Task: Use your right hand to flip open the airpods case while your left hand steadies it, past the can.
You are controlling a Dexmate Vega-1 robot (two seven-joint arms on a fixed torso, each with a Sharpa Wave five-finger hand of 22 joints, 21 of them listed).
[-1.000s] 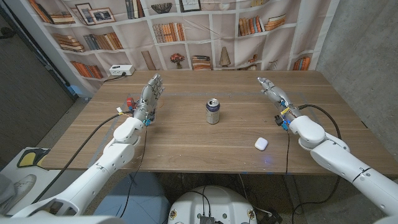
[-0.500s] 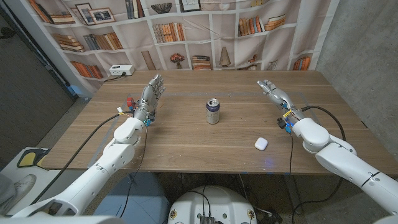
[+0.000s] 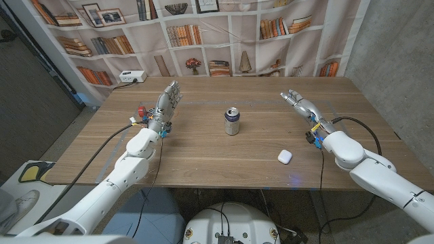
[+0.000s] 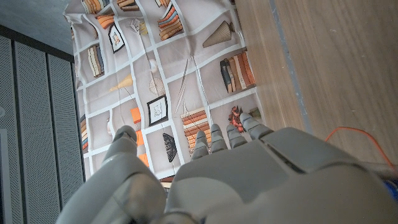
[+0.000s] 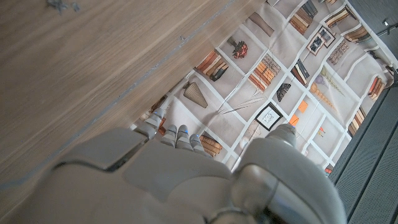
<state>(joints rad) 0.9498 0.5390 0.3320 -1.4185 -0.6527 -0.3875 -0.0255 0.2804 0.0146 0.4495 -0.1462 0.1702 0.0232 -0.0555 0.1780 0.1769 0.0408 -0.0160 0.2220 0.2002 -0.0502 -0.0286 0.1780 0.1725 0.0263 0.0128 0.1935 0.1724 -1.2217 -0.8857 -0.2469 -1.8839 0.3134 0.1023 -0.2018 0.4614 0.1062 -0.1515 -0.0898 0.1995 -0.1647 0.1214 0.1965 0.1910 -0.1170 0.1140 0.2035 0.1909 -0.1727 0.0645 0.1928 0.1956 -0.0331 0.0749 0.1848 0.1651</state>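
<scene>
Airpods case (image 3: pixel 284 156) lay untouched near the table's (image 3: pixel 203 152) front edge; both hands, left hand (image 3: pixel 165 107) and right hand (image 3: pixel 300 105), empty, fingers loosely spread; approach pending.

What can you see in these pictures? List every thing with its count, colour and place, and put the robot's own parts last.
can: one, silver and dark, upright at the table's middle.
airpods case: one, white, closed, near the front edge, right of the can.
table: one, brown wood.
power strip: one, white, far left corner of the table.
bookshelf backdrop: one, printed, white with coloured books, behind the table.
left hand: one, grey, fingers apart, over the table's left side, holding nothing.
right hand: one, grey, fingers apart, over the right side, beyond the case, holding nothing.
</scene>
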